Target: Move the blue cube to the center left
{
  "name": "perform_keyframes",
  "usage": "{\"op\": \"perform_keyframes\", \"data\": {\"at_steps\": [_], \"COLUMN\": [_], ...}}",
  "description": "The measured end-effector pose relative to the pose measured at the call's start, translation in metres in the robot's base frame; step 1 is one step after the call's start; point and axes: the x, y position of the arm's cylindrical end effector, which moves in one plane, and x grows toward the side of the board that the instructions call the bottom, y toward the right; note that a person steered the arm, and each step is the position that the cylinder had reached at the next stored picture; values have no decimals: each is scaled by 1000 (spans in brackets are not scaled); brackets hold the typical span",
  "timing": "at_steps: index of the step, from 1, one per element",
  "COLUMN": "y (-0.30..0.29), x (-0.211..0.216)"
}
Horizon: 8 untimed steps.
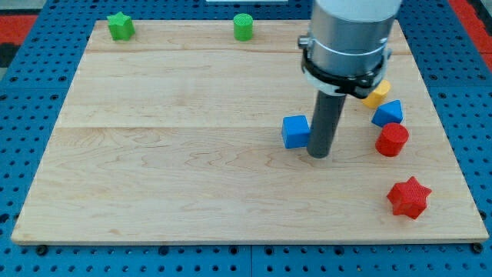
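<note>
Currently the wooden board [192,154] carries seven blocks, and the task is at an early stage. The arm [350,38] has no claw to open or close; it ends in a dark rod whose tip [318,155] rests against the right side of the blue cube [295,131]. That cube sits slightly right of the board's middle, so nearly the whole leftward travel to the centre left appears still to be done. No block lies in that path. At the view's right stand a red star [408,197], a red cylinder [392,139], a second blue block [388,113] and a partly hidden yellow block [377,94]. A green star [120,25] and green cylinder [243,27] sit along the top edge. No writing, brand or label is visible.
</note>
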Motion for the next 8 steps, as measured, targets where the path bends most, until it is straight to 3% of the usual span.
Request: {"op": "perform_keyframes", "data": {"at_steps": [1, 4, 7, 8], "y": [5, -145, -251, -276], "x": [-19, -34, -34, -61]}}
